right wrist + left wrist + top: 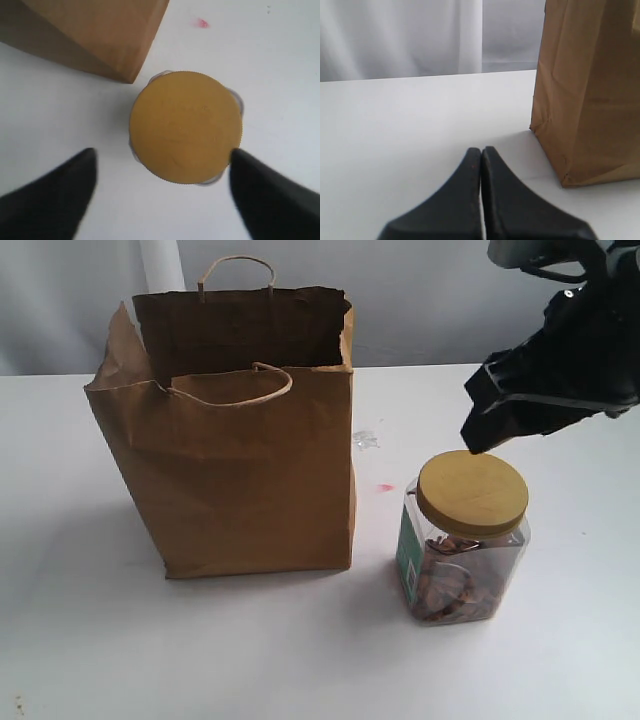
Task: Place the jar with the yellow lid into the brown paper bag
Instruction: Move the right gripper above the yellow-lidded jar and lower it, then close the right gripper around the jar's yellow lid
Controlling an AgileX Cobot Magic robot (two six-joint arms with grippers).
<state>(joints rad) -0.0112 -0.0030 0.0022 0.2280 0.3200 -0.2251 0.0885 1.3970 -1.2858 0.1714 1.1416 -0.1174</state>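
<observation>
The yellow-lidded jar (pixel 468 540) stands upright on the white table, just right of the brown paper bag (pixel 240 470), with a small gap between them. The bag stands upright with its top open. My right gripper (pixel 478 420) hovers above and slightly behind the jar. In the right wrist view it (pixel 163 154) is open, looking straight down on the round lid (pixel 186 127), one fingertip (pixel 240 162) level with the lid's edge, the bag's corner (pixel 100 35) beside. My left gripper (pixel 481 151) is shut with nothing in it, low over the table near the bag's side (pixel 590 90).
A small red mark (pixel 385 487) and a clear scrap (pixel 366 439) lie on the table (pixel 300 650) between bag and jar. A pale curtain (pixel 420 300) hangs behind the table's far edge.
</observation>
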